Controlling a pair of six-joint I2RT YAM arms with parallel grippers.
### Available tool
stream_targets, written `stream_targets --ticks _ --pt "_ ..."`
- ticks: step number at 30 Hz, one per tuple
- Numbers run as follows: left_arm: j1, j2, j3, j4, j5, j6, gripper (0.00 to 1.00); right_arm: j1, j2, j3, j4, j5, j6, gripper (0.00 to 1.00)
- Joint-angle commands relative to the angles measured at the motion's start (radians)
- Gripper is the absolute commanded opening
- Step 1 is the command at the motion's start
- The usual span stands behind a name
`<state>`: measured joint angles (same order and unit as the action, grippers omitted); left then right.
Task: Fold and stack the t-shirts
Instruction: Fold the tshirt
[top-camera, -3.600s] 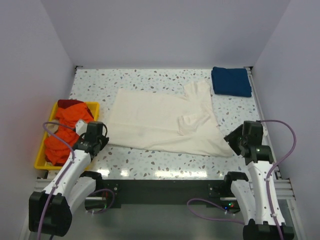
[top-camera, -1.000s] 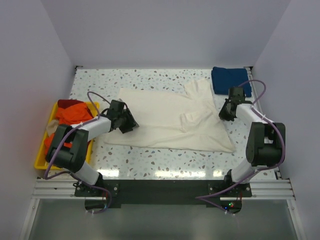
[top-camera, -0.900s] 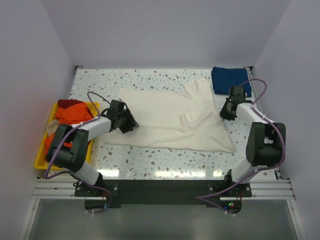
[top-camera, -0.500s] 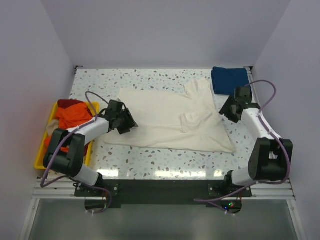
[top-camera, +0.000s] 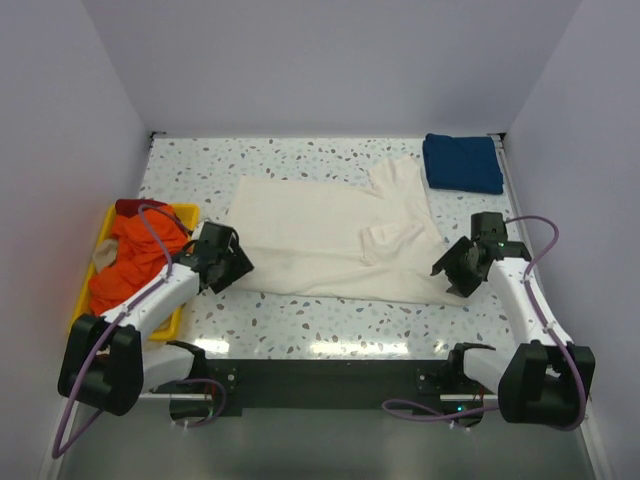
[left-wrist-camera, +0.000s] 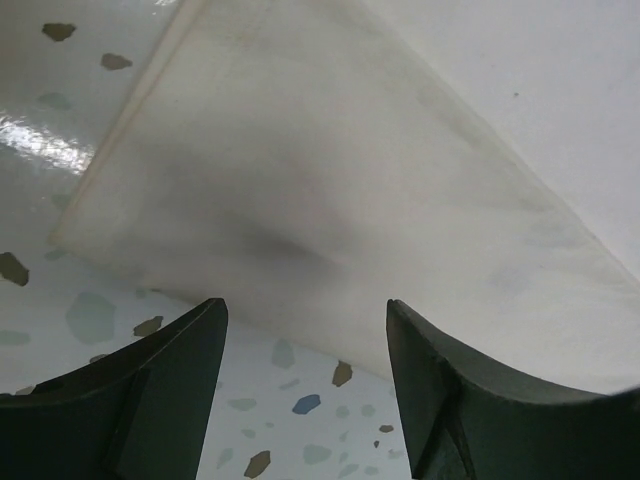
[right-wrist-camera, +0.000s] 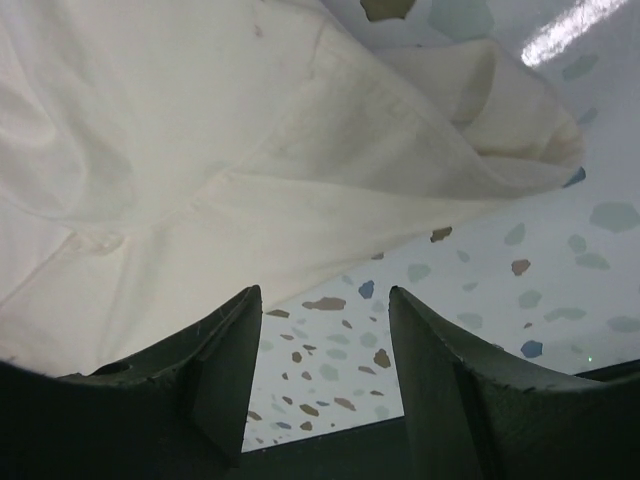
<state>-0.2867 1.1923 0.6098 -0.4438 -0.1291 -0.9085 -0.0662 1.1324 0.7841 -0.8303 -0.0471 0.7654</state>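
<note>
A large cream t-shirt (top-camera: 330, 235) lies spread flat across the middle of the table. A folded dark blue t-shirt (top-camera: 461, 162) sits at the far right corner. Orange t-shirts (top-camera: 125, 262) and a red one (top-camera: 135, 207) are bunched in the yellow tray. My left gripper (top-camera: 232, 268) is open at the cream shirt's near-left corner. In the left wrist view its fingers (left-wrist-camera: 160, 390) frame the shirt's hem (left-wrist-camera: 350, 180) with nothing between them. At the shirt's near-right corner, my right gripper (top-camera: 450, 268) is open; in its wrist view it (right-wrist-camera: 325, 300) hovers over bare table just short of the cream cloth (right-wrist-camera: 250, 150).
The yellow tray (top-camera: 78, 318) stands at the table's left edge, beside my left arm. Purple cables loop off both arms. Pale walls close in the table on three sides. Speckled tabletop (top-camera: 330, 320) runs between the cream shirt and the near edge.
Both arms have drawn back toward the near edge. The left gripper moved from the shirt's left side to its near-left corner. The right gripper left the sleeve area, opened, and came to the near-right corner.
</note>
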Motion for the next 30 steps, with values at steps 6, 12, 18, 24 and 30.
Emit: stream_targets --ticks 6,12,18,24,30 --pt "0.023 0.012 -0.039 -0.072 -0.147 -0.104 0.7 0.0 -0.031 -0.066 -0.046 -0.037 0.06 0.57" --pt "0.046 0.032 -0.077 -0.032 -0.164 -0.121 0.69 -0.001 0.018 -0.112 0.013 -0.03 0.058 0.57" --pt "0.049 0.05 -0.077 -0.024 -0.196 -0.109 0.61 -0.001 0.007 -0.175 0.075 0.039 0.097 0.55" --pt "0.053 0.05 -0.087 -0.015 -0.213 -0.095 0.56 -0.001 -0.026 -0.217 0.083 0.092 0.135 0.55" --pt "0.06 0.055 -0.09 0.004 -0.204 -0.079 0.56 -0.003 -0.059 -0.246 0.147 0.216 0.187 0.55"
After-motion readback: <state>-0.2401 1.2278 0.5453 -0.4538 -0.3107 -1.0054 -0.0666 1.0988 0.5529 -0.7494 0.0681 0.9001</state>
